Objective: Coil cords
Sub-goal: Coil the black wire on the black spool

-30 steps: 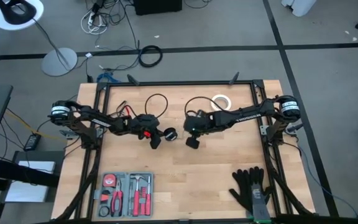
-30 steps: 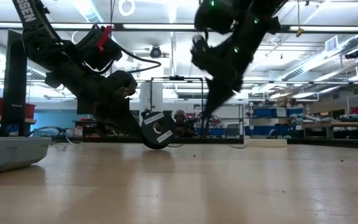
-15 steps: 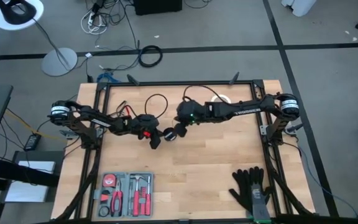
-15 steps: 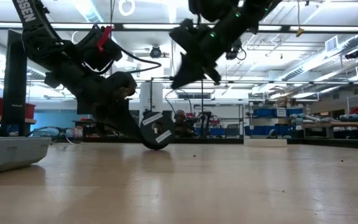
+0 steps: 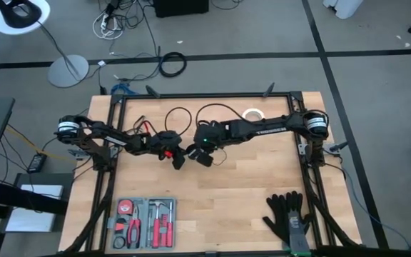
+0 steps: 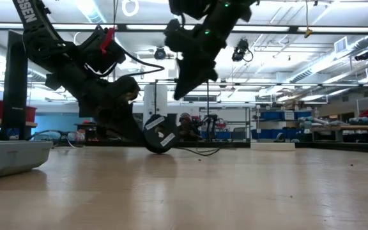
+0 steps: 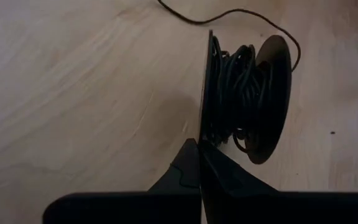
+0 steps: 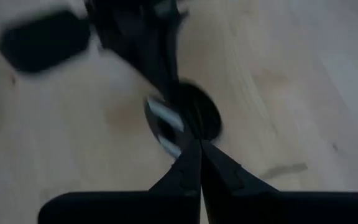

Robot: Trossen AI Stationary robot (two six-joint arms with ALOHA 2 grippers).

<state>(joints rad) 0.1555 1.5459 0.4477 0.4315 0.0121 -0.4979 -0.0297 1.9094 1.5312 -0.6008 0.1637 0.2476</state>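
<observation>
The thin black cord (image 7: 238,81) is largely wound on its small round black puck (image 7: 272,93), which stands on edge mid-table in the left gripper (image 7: 201,163), fingers pressed together on its rim. A loose tail (image 5: 216,111) remains uncoiled. The right gripper (image 6: 183,82) hovers above, closed; whether it pinches cord cannot be told.

Left claw (image 6: 147,142) on spool (image 6: 159,132)

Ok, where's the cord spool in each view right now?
High view: spool at table centre, between both hands.
Low view: standing on edge, left of centre, on the tabletop.
Left wrist view: large, right of centre.
Right wrist view: dark disc mid-frame.
Shared landmark: the left hand holding it.
</observation>
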